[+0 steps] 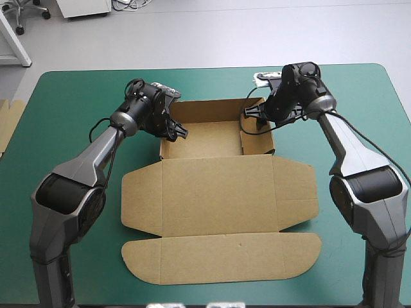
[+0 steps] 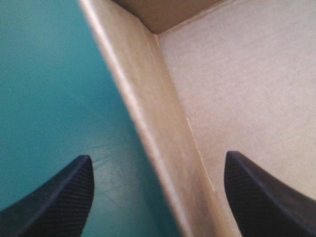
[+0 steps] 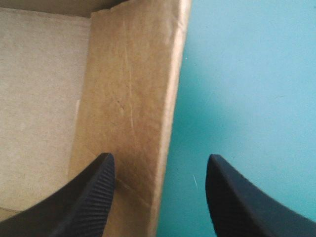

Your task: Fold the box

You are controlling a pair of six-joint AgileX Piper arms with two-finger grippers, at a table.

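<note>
On the teal-green table (image 1: 64,102) the brown box (image 1: 218,192) sits mid-table, walls up, lid flat nearside. It looks like light, stiff board, probably bending only at creases, so grip a wall's rim. The left gripper (image 2: 157,155) and right gripper (image 3: 159,156) straddle opposite side walls, the left open, the right part open, holding nothing.

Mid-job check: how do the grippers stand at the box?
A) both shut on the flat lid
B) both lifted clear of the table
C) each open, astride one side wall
C: the left gripper and right gripper each show open fingers with a raised wall of the box between them.
</note>
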